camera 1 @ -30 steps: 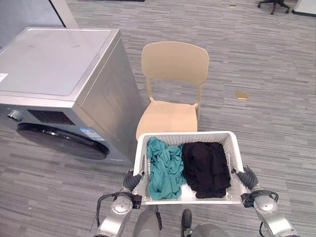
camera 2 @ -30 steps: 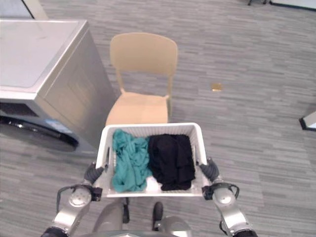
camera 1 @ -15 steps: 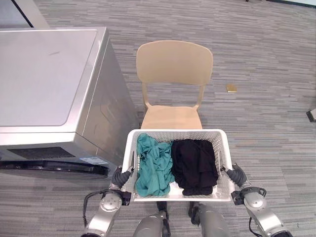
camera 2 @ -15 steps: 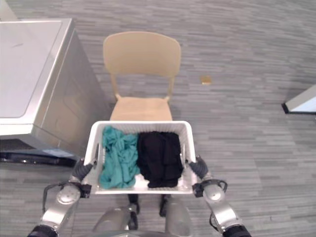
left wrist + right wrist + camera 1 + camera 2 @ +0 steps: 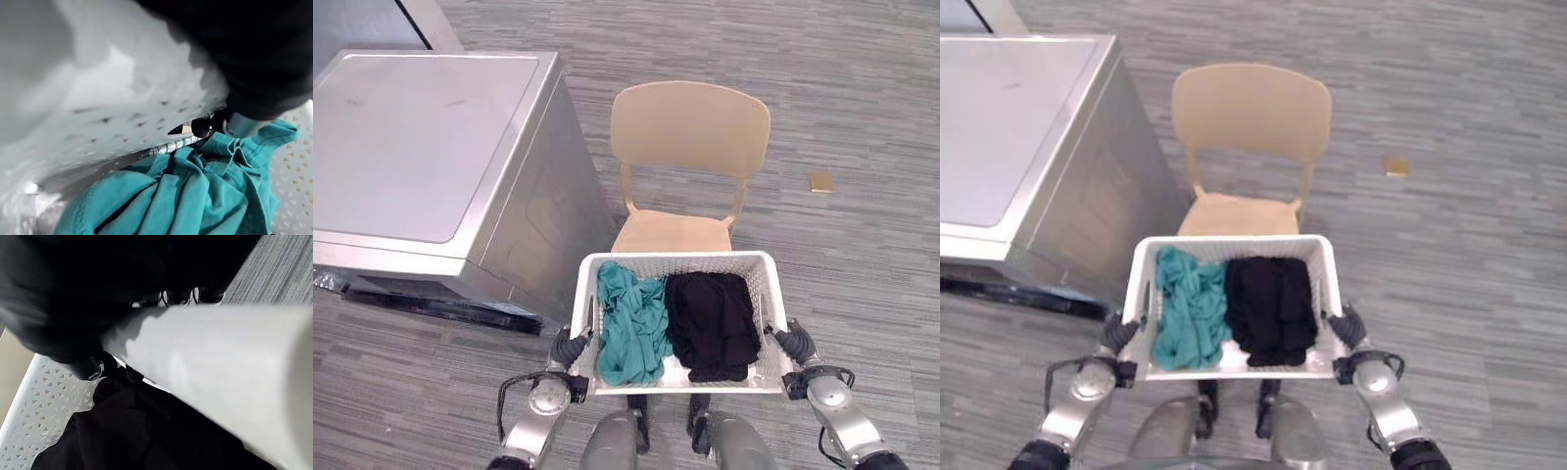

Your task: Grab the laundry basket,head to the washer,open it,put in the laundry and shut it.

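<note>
The robot is carrying the white laundry basket (image 5: 677, 262) toward the chair beside the washer, so the step in hand is the approach, with the grabbing judged as done and the opening not yet begun. The basket is being held in the air just in front of the robot, its far rim lying over the front edge of the seat of a beige chair (image 5: 690, 147) that is standing on the grey floor (image 5: 862, 117) beside the washer's right side. Inside the basket a teal garment (image 5: 628, 328) is lying in the left half and a black garment (image 5: 710, 323) in the right half, the two touching along the middle. The left robot hand (image 5: 567, 348) is gripping the basket's left rim, its fingers curling over the edge with dark tips showing inside next to the teal cloth in the left wrist view. The right robot hand (image 5: 793, 343) is likewise clamping the right rim, its fingers wrapping over the white edge above the black cloth. The washer is standing to the robot's left, its dark door band (image 5: 440, 304) facing the near-left corner of the floor in view. The next move probably calls for going straight ahead and setting the basket down on the chair, to free a hand for opening the washer.
</note>
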`<state>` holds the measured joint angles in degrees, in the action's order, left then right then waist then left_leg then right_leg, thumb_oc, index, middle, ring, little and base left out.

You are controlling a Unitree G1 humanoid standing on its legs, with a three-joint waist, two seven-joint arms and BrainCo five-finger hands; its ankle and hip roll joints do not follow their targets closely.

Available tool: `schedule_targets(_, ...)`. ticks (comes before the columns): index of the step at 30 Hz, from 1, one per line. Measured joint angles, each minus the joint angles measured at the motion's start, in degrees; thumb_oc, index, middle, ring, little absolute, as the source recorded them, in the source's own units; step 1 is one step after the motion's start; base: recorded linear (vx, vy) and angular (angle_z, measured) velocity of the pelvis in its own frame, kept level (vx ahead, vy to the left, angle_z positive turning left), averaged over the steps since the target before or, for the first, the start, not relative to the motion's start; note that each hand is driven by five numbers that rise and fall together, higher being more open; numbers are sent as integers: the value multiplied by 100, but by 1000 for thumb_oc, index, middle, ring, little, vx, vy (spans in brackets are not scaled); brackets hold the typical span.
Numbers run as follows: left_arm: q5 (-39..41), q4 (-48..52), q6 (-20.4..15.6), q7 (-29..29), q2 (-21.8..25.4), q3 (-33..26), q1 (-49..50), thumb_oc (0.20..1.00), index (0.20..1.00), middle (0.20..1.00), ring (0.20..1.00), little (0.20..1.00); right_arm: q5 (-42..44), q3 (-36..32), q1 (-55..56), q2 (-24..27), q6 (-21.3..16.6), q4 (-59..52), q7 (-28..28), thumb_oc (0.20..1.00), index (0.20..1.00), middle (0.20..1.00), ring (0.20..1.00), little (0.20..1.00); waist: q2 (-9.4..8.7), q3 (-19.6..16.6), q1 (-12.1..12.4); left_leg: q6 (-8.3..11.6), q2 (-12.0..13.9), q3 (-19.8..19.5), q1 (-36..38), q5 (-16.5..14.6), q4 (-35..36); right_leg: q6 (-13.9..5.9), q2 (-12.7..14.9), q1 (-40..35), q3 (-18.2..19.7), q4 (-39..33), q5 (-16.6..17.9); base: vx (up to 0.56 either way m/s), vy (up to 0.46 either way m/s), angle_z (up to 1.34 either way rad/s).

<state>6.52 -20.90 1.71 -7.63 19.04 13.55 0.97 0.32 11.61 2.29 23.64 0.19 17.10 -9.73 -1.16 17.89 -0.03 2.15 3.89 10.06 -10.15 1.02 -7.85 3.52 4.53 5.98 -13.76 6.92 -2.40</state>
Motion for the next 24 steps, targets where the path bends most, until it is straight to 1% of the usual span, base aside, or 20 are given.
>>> schedule_targets(1,0,-59,0,-20,-23,17,-50,200,200,200,200,200,9,4,-6,-1,0,43,-19,200,200,200,200,200,-5,2,1,80,101,9,9,58,125,-19,-1,-99,-15,-75,72,107,72,3)
schedule_targets(3,0,-80,0,-74,-53,32,-66,200,200,200,200,200,31,19,-45,-1,-12,105,-53,200,200,200,200,200,16,10,5,128,306,9,-39,109,338,-106,-24,-244,-12,-205,126,98,105,-11)
schedule_targets(4,0,-100,0,-110,-59,62,-92,200,200,200,200,200,32,22,-98,7,-12,164,-59,200,200,200,200,200,37,8,12,160,349,2,-63,179,489,-147,-41,-262,-5,-248,154,138,201,-17)
schedule_targets(5,0,-104,2,-136,-73,114,-134,200,200,200,200,200,36,17,-172,5,-11,224,-110,200,200,200,200,200,129,27,-13,151,392,7,-57,322,748,-231,-80,-328,7,-346,214,99,154,-26)
schedule_targets(6,1,-104,2,-163,-75,156,-136,200,200,200,200,200,43,22,-236,14,-11,287,-143,200,200,200,200,200,201,26,-16,94,389,10,66,435,1012,-280,-129,-352,69,-387,240,46,95,-42)
schedule_targets(7,2,-104,3,-183,-80,188,-131,200,200,200,200,200,65,41,-332,52,-11,358,-153,200,200,200,200,200,338,16,-5,23,414,-2,163,577,1124,-352,-218,-366,163,-412,247,-52,84,-52)
schedule_targets(8,2,-156,4,-187,-58,195,-161,200,200,200,200,200,89,44,-415,6,-8,456,-165,200,200,200,200,200,362,59,0,53,400,-93,171,1034,1090,-496,-241,-408,240,-445,221,-80,132,-27)
schedule_targets(9,4,-195,10,-240,-102,228,-360,200,200,200,200,200,101,68,-404,-34,-7,439,-222,200,200,200,200,200,319,63,-68,40,252,-113,130,1048,1103,-574,-94,-359,244,-482,270,-132,161,-4)
schedule_targets(10,5,-208,9,-313,-59,233,-509,200,200,200,200,200,108,101,-560,-56,-5,499,-274,200,200,200,200,200,268,113,-89,11,142,-105,81,1028,1126,-643,16,-272,266,-453,239,-146,110,-6)
schedule_targets(11,73,-340,6,-412,155,284,-894,200,200,200,200,200,200,265,-1095,-63,-15,737,-403,200,200,200,200,200,248,125,-66,-26,44,50,-247,1026,1121,-753,136,183,460,-330,255,-224,116,-27)
schedule_targets(12,189,-403,6,-428,260,285,-1099,200,200,200,200,200,207,319,-1318,-78,-16,839,-415,200,200,200,200,200,244,159,-49,-87,1,87,-395,1074,1107,-817,182,344,507,-306,300,-200,111,-34)
schedule_targets(13,382,-492,0,-488,288,330,-1431,200,200,200,200,200,221,363,-1710,-143,-5,1080,-552,200,200,200,200,200,202,325,-29,-126,-49,155,-493,1103,1078,-855,251,538,560,-210,322,-181,106,-33)
schedule_targets(14,398,-764,-20,-659,246,408,-1736,200,200,200,200,200,245,395,-2018,-152,1,1339,-665,200,200,200,200,200,162,400,32,-124,-55,202,-606,1091,1087,-925,266,742,661,-122,271,-116,76,-27)
schedule_targets(15,420,-920,-36,-735,236,429,-1904,200,200,200,200,200,244,436,-2180,-178,-1,1348,-734,200,200,200,200,200,124,459,19,-132,-45,201,-723,1099,1079,-940,249,859,677,-142,290,-131,78,-31)
schedule_targets(16,469,-1404,-69,-860,216,551,-2295,200,200,200,200,200,243,610,-2510,-183,6,1670,-915,200,200,200,200,200,83,528,21,-136,-11,227,-881,1102,1049,-942,219,1059,746,-58,290,-90,52,-18)
schedule_targets(17,475,-1608,-69,-908,243,669,-2513,200,200,200,200,200,242,697,-2673,-180,13,1880,-1018,200,200,200,200,200,73,577,17,-151,4,235,-962,1119,1036,-928,207,1159,763,-12,308,-50,29,-17)
schedule_targets(18,474,-1624,-105,-960,295,745,-2721,200,200,200,200,200,244,716,-2801,-172,21,2042,-1070,200,200,200,200,200,74,727,29,-158,21,241,-998,1128,1006,-916,196,1204,781,58,315,3,3,-7)
schedule_targets(19,467,-1604,-130,-1015,281,748,-2785,595,595,595,595,595,245,719,-2761,-198,21,2031,-1138,909,909,909,909,909,66,787,3,-156,37,246,-998,1125,999,-913,184,1210,786,65,315,3,3,-4)
schedule_targets(20,467,-1599,-130,-1026,291,766,-2782,1000,1000,1000,1000,1000,245,718,-2721,-205,19,2024,-1155,1000,1000,1000,1000,1000,66,787,-10,-155,43,258,-982,1124,999,-913,179,1198,792,63,315,8,-1,-5)
schedule_targets(24,572,-1535,-185,-1044,297,742,-2706,1000,1000,1000,1000,1000,244,723,-2509,-205,-5,1916,-1159,1000,1000,1000,1000,1000,65,787,-19,-154,89,326,-859,1124,1003,-889,142,1117,809,68,334,4,-23,-8)
